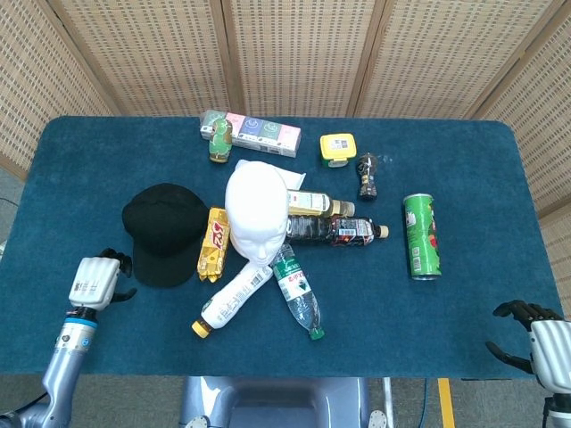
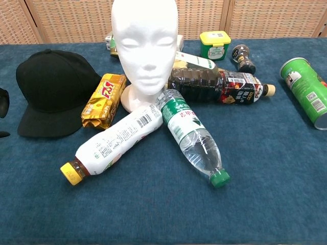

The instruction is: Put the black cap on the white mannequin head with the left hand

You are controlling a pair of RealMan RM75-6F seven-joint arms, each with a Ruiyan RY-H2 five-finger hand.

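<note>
The left robot hand (image 1: 95,281) hung empty, fingers loosely curled, just beside the black cap (image 1: 165,232) lying flat on the bench (image 1: 500,178). Gripping only the brim risked dragging the cap into the yellow snack packet (image 1: 213,243) and the white mannequin head (image 1: 257,209).

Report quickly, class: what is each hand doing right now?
Left hand: open, holding nothing, beside the black cap without touching it.
Right hand: open, holding nothing, at the table's near right corner.

Bare table (image 1: 80,196) flanks the black cap (image 1: 165,230); snack packet (image 1: 213,242) crowds its right.
</note>
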